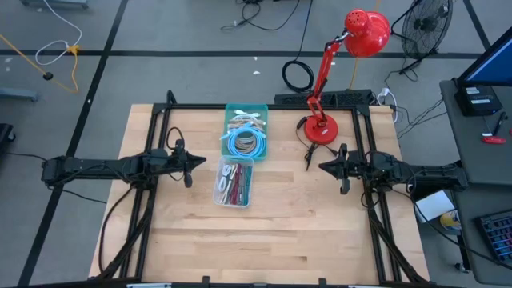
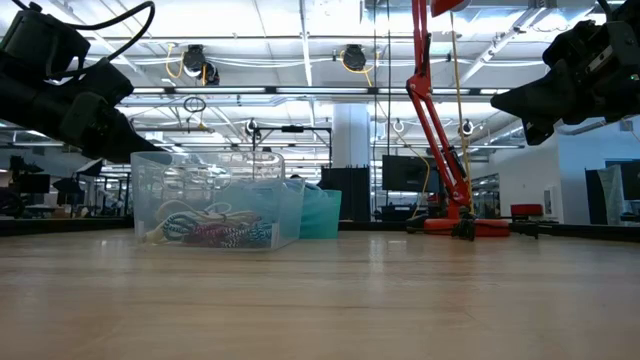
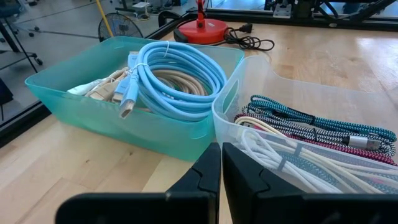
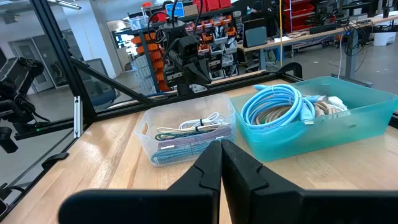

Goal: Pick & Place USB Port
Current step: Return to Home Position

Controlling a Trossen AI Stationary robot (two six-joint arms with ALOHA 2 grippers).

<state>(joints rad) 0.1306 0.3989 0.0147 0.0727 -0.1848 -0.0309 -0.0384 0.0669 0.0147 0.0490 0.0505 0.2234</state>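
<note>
A teal bin (image 1: 246,120) holds a coiled light-blue cable (image 3: 180,78) with a USB plug (image 3: 127,106), lying on beige cables. Just nearer stands a clear bin (image 1: 234,181) with braided teal, black-white and red cables (image 3: 323,134) and a white one. The two bins stand side by side at the table's middle, with their bottoms on the wood. My left gripper (image 1: 200,162) hovers shut to the left of the clear bin, tipped slightly down. My right gripper (image 1: 322,166) hovers shut to the right of the bins and points level at them (image 4: 221,144).
A red desk lamp (image 1: 322,130) stands at the back right, its black cord (image 1: 308,152) trailing toward my right gripper. Black frame rails (image 1: 150,200) run along both sides of the table. Bare wood (image 1: 256,240) lies between the bins and the near edge.
</note>
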